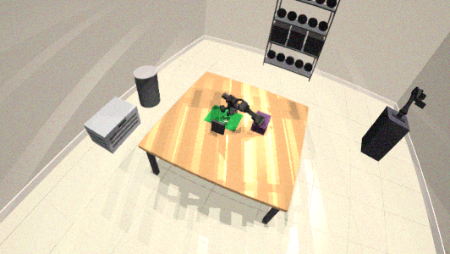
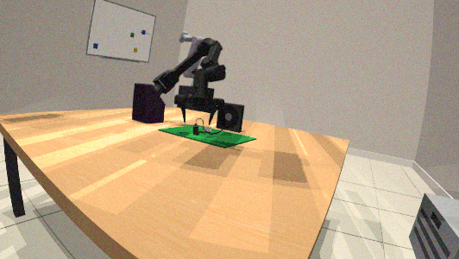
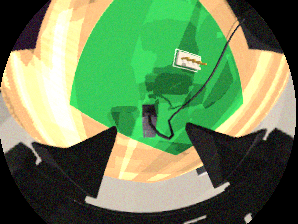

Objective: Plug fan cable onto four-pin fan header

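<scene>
The green board (image 1: 236, 123) (image 2: 233, 140) (image 3: 105, 65) lies flat on the table. The fan's dark plug (image 2: 195, 129) (image 3: 147, 121) stands on the board, apart from the header, with its black cable (image 3: 208, 80) looping off towards the fan. The white four-pin header (image 2: 207, 129) (image 3: 187, 60), with gold pins, is up and to the right of the plug in the wrist view. The black fan (image 1: 217, 127) (image 2: 229, 116) stands upright beside the board. My gripper (image 2: 198, 123) (image 3: 152, 128) is open and empty, pointing down above the plug, which shows between the fingertips in the wrist view.
A dark purple block (image 1: 261, 123) (image 2: 147, 104) stands at the arm's base, beside the board. The fan stands near the header side. The cable arches above the board. The wooden table (image 1: 186, 157) (image 2: 142, 194) carries everything.
</scene>
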Tool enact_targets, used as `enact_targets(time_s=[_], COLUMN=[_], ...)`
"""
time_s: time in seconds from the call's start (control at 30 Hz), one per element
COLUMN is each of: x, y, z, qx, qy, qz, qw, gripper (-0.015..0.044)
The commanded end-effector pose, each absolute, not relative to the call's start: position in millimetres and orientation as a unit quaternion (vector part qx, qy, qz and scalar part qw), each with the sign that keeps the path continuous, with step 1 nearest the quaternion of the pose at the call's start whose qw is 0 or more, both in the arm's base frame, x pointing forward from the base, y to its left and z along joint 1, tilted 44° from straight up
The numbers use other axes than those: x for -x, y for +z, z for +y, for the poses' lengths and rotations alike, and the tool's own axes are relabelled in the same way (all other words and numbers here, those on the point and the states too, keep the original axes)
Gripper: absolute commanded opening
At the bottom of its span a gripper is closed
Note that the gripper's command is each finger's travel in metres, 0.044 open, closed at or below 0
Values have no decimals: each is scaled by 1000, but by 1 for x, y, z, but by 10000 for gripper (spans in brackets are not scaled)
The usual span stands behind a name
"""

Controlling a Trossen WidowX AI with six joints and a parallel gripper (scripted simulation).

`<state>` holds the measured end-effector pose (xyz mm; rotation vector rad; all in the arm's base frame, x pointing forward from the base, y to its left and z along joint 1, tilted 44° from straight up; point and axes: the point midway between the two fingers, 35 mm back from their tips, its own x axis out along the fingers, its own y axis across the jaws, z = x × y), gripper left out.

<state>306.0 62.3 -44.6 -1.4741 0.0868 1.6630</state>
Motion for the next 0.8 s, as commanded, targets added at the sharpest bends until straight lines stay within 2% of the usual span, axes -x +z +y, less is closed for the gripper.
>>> enact_targets(time_s=[0.0, 0.4, 0.67, 0.77], x=[-302, -300, -302, -302], y=[-51, -58, -56, -56], z=[68, 74, 73, 73], qx=[588, 588, 592, 592], qy=[674, 674, 673, 673], qz=[36, 36, 35, 35], qw=[445, 445, 443, 443], gripper=[440, 440, 230, 210])
